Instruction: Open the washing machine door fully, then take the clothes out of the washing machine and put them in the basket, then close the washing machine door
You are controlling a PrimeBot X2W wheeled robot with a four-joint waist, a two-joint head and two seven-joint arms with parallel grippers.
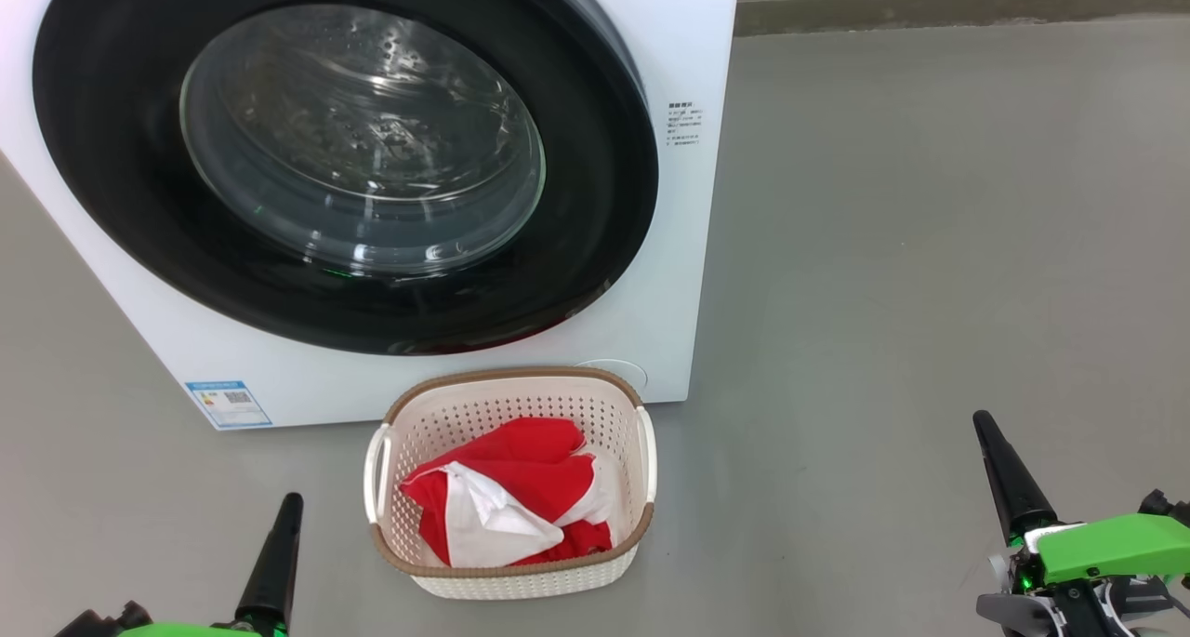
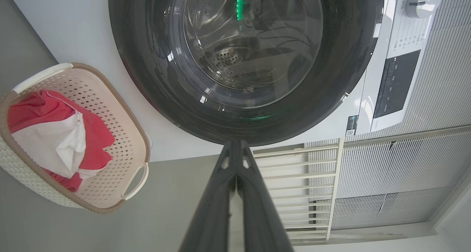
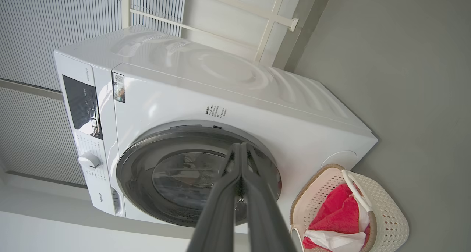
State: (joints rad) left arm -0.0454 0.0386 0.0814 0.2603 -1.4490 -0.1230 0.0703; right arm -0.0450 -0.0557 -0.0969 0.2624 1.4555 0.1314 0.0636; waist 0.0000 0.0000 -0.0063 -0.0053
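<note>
- Head view shows me the clothes (image 1: 521,488), red with white parts. They lie in a heap in the basket (image 1: 483,414), which sits on the floor right in front of the washing machine (image 1: 683,274), close to its bottom edge.
- I think the clothes are soft, light and floppy. To pick them up, I would pinch a thick fold on top of the heap so nothing slips out.
- The basket looks like stiff, light plastic with holes. I would lift it by a white side handle.
- The washing machine door (image 1: 344,153) lies flat against the front of the washing machine, so it looks shut to me. Its black rim is shiny and may be slippery. I would push on the rim, not the glass.
- Through the glass I see the steel drum (image 2: 235,60) and no red in it.
- The left gripper (image 1: 290,507) is in front of the washing machine, down by its left corner. Its fingers are pressed together and hold nothing.
- The right gripper (image 1: 987,437) is well off to the right of the washing machine. It is pinched tight too, with nothing in it.
- I think the job is not done yet.
</note>
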